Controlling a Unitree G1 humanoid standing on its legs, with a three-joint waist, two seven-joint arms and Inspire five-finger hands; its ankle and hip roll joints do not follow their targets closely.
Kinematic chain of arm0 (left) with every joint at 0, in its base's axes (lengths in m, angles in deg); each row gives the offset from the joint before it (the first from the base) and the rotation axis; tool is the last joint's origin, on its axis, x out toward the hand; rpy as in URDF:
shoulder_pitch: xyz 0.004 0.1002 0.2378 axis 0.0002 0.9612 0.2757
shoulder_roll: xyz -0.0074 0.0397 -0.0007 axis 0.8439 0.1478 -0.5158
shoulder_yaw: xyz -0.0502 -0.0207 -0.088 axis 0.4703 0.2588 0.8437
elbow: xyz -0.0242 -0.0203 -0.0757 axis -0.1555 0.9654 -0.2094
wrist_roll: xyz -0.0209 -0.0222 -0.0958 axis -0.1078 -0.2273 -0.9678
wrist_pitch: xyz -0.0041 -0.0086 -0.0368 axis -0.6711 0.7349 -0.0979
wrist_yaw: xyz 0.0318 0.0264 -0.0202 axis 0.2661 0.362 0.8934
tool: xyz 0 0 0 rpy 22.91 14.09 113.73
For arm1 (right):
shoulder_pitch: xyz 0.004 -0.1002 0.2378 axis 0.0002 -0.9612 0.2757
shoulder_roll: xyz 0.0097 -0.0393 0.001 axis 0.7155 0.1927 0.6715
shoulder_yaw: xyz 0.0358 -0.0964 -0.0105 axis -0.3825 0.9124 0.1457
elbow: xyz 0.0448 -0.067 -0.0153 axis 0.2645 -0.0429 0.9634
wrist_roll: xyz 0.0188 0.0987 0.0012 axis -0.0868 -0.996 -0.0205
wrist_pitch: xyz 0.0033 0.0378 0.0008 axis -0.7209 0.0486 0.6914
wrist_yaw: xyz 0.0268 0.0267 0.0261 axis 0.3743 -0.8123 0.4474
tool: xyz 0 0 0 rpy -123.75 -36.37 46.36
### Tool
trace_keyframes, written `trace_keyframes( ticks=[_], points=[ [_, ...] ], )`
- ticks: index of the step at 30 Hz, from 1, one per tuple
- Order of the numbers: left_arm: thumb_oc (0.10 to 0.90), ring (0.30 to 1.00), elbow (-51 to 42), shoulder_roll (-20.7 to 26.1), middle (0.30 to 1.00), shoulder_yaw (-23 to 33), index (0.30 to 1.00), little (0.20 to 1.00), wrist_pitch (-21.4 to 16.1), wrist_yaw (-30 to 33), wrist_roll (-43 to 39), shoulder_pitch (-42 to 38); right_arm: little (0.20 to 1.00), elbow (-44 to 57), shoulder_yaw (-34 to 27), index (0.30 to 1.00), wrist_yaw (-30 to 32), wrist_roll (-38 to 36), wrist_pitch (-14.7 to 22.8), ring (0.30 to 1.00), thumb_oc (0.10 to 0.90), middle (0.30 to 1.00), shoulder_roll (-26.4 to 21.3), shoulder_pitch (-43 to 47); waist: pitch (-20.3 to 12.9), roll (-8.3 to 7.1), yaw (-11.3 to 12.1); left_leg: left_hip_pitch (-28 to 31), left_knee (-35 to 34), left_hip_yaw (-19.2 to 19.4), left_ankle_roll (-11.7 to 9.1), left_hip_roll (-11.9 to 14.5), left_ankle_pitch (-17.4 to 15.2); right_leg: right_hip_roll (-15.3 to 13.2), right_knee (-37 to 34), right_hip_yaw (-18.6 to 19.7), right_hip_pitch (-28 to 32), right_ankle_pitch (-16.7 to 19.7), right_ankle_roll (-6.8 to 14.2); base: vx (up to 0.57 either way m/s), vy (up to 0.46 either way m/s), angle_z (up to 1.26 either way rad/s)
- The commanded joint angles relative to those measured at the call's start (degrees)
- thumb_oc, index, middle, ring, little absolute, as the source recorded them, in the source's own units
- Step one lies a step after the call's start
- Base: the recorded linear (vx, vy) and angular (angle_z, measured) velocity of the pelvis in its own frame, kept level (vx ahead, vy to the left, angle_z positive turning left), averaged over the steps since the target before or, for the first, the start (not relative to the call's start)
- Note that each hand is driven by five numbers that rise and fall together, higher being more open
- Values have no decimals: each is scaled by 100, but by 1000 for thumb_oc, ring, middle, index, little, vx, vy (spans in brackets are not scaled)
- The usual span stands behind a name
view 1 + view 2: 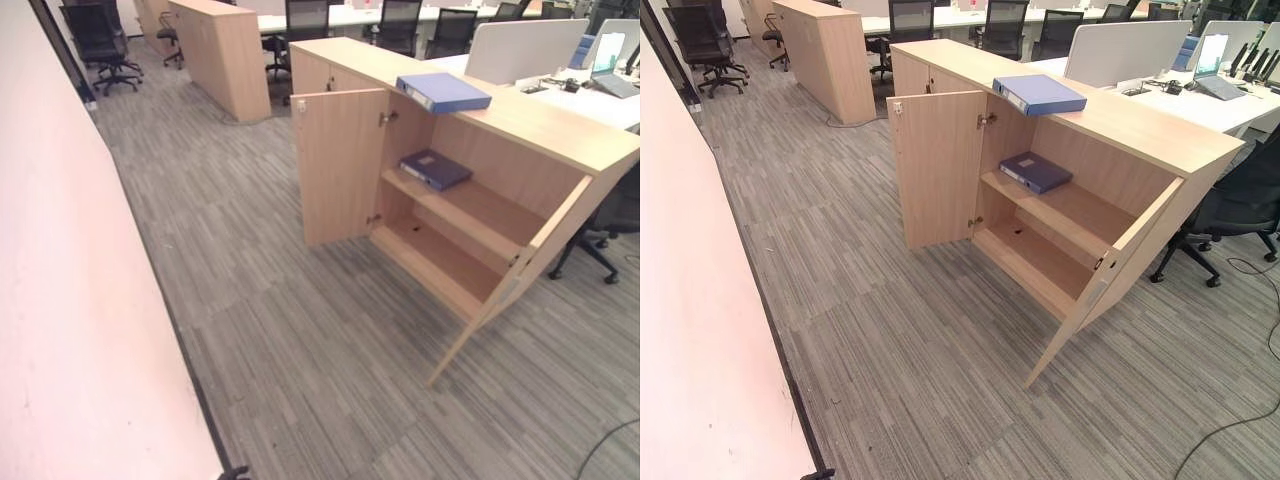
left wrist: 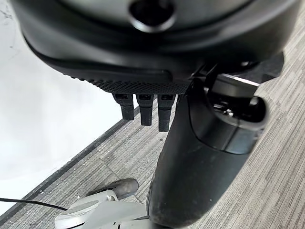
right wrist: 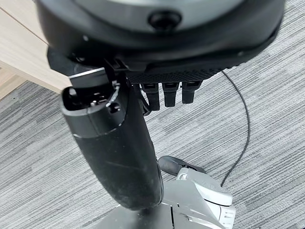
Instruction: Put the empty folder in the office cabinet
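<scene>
Blue folder (image 1: pixel 443 92) flat atop the open office cabinet (image 1: pixel 560 135), darker folder (image 1: pixel 435 169) on its upper shelf (image 1: pixel 470 212); left hand (image 2: pixel 143 107) and right hand (image 3: pixel 167 90) with fingers straight, holding nothing.

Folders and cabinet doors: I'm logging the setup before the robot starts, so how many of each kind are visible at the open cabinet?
Folders: 2, a light blue one on the cabinet top and a dark blue one on the upper shelf
Open cabinet doors: 2, left and right
Total: 4
</scene>
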Motion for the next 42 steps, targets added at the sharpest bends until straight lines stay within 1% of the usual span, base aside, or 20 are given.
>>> trace_keyframes(
  ticks=[1,15,27,35,42],
  points=[
    [800,900,90,47,900,-82,900,900,-183,-1,-77,-304,900,-149,195,900,-15,200,94,900,800,900,-141,203,-116,2,140,-93,-19,278,-410,380,-90,-334,-3,3,104,-234,600,0,0,0],
    [800,900,141,49,900,-108,900,900,-169,30,25,-276,900,-241,199,900,-10,249,68,900,800,900,-128,163,-136,13,164,4,-19,180,-372,336,-150,-340,0,-68,246,-327,556,7,2,3],
    [800,900,164,31,900,-174,900,900,-153,71,111,-285,900,-232,190,900,0,243,53,900,800,900,-129,157,-119,24,154,8,-19,146,-361,315,-166,-350,16,-84,233,-334,554,0,0,0],
    [800,900,147,72,900,-193,900,900,-135,78,138,-311,900,-251,158,900,-1,226,28,900,800,900,-187,160,-106,37,136,7,-19,127,-373,330,-167,-323,33,-82,234,-368,532,2,-9,2],
    [800,900,137,113,900,-189,900,900,-97,87,125,-341,900,-243,132,900,-32,155,0,900,800,900,-237,173,-43,62,147,-40,-19,71,-408,394,-117,-255,78,-143,176,-417,477,14,-56,4]
  ],
)
